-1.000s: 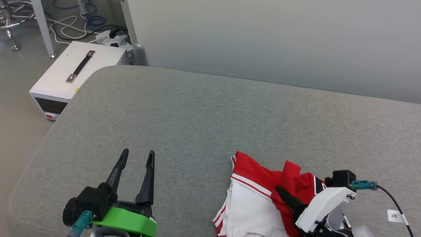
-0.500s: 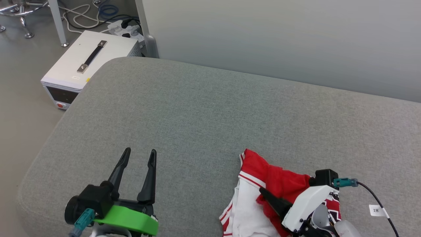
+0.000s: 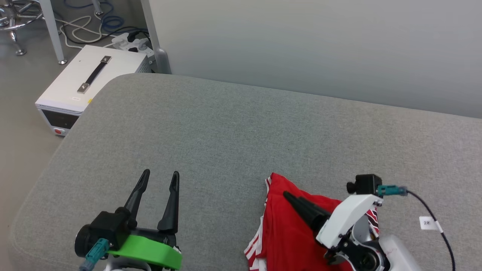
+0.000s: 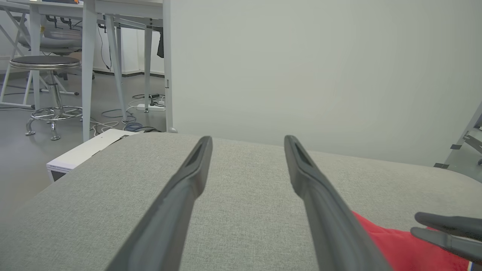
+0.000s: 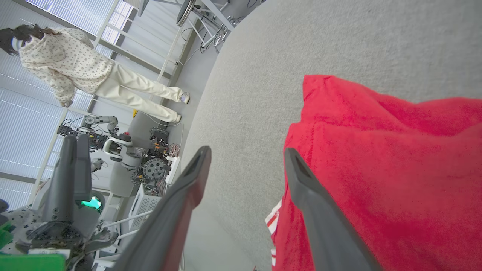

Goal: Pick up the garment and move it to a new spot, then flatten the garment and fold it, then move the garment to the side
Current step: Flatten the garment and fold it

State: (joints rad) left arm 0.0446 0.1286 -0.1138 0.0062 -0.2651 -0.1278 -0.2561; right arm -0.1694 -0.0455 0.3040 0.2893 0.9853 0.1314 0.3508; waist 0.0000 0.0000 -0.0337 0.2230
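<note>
White tag (image 3: pixel 426 223) on the black cable (image 3: pixel 423 202) is showing a blurred mark, possibly "2" plus one character. Lettering (image 3: pixel 372 216) on the garment (image 3: pixel 290 233) is peeking out, unreadable. The white box's label (image 3: pixel 76 99) is staying illegible.

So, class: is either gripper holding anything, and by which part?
Nothing is held. The right gripper is open over the jersey's edge; the left gripper is open over the cushion.

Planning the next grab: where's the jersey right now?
In the head view the jersey lies bunched at the lower right of the cushion, beneath the open right gripper and right of the left gripper.
</note>
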